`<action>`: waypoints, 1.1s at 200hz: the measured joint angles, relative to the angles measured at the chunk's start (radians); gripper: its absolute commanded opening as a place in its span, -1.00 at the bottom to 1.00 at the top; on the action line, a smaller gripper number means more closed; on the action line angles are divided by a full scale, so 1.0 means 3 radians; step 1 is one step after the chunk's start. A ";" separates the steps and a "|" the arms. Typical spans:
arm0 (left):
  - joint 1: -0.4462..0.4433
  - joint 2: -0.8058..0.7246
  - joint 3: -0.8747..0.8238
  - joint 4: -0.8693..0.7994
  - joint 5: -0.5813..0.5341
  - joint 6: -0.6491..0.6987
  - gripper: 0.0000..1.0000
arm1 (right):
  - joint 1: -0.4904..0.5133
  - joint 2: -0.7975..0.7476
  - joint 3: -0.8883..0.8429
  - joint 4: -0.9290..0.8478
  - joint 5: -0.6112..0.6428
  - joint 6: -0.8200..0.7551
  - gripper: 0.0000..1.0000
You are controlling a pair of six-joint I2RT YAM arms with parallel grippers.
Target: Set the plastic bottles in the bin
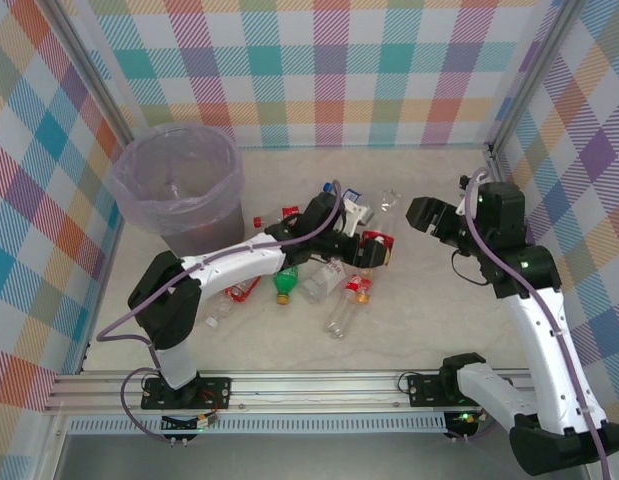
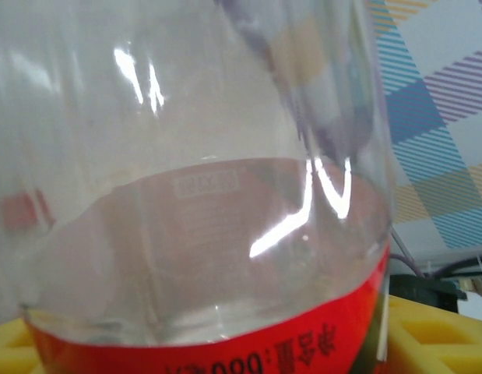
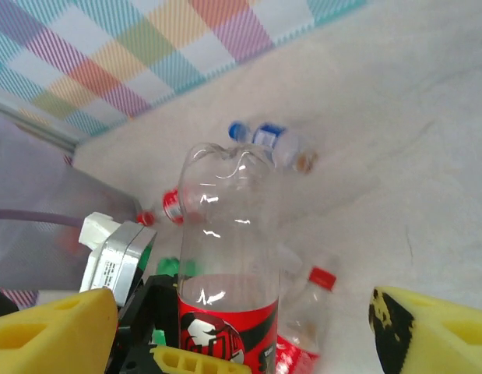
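While your left gripper (image 1: 374,250) pinches the red-labelled bottle (image 3: 228,234) at its label band, your right gripper (image 1: 417,215) gapes wide and empty at three o'clock. Expect it to be light, thin-walled and slick, so squeeze gently. The label's black print is inverted but partly readable. The bin (image 1: 129,185) stands at ten o'clock, and the other bottles (image 1: 319,285) lie at seven.

The left arm (image 1: 239,262) stretches from lower left to frame centre, the left gripper (image 1: 375,248) clamped on a bottle (image 3: 225,257). The right gripper (image 1: 420,215) hangs centre-right, fingers spread wide.
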 measured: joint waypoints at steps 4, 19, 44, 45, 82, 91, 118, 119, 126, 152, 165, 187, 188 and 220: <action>0.0023 0.0000 0.0083 -0.0089 -0.0011 0.0036 0.25 | 0.0000 -0.0033 -0.0050 0.0066 0.0003 0.0019 0.68; 0.0106 0.0001 0.0496 -0.0520 -0.0088 0.0189 0.17 | 0.0000 -0.0165 -0.0301 0.0284 -0.0001 0.0148 0.68; 0.0306 -0.0015 0.1266 -0.1067 -0.0183 0.0402 0.05 | 0.0001 -0.0149 -0.0501 0.0392 -0.0066 0.0290 0.68; 0.0314 -0.0017 0.1284 -0.1078 -0.0188 0.0406 0.04 | 0.0001 -0.0142 -0.0506 0.0394 -0.0067 0.0295 0.68; 0.0899 -0.0305 0.1696 -0.1522 -0.0449 0.0544 -0.11 | 0.0017 -0.0106 -0.0556 0.0504 -0.0168 0.0373 0.68; 0.1048 -0.0402 0.1703 -0.1579 -0.0535 0.0577 -0.15 | 0.0017 -0.0106 -0.0556 0.0514 -0.0168 0.0371 0.68; 0.1494 -0.0706 0.1678 -0.1658 -0.0827 0.0636 -0.22 | 0.0017 -0.0067 -0.0556 0.0514 -0.0172 0.0347 0.68; 0.1503 -0.0715 0.1677 -0.1658 -0.0834 0.0636 -0.22 | 0.0017 -0.0065 -0.0556 0.0514 -0.0173 0.0347 0.68; 0.1626 -0.0814 0.1645 -0.1662 -0.0917 0.0655 -0.24 | 0.0017 -0.0032 -0.0554 0.0516 -0.0187 0.0342 0.68; 0.2116 -0.1166 0.1512 -0.1670 -0.1235 0.0697 -0.31 | 0.0017 0.0128 -0.0554 0.0544 -0.0256 0.0333 0.68; 0.2352 -0.1301 0.1451 -0.1672 -0.1438 0.0702 -0.40 | 0.0017 0.0202 -0.0554 0.0561 -0.0285 0.0333 0.68; 0.2664 -0.1503 0.1223 -0.1653 -0.1874 0.0750 -0.59 | 0.0017 0.0291 -0.0554 0.0584 -0.0331 0.0332 0.68; 0.2670 -0.1508 0.1214 -0.1652 -0.1887 0.0753 -0.59 | 0.0017 0.0294 -0.0554 0.0585 -0.0333 0.0333 0.68; 0.2848 -0.1624 0.0771 -0.1436 -0.2332 0.0863 -0.65 | 0.0017 0.0317 -0.0554 0.0640 -0.0357 0.0332 0.68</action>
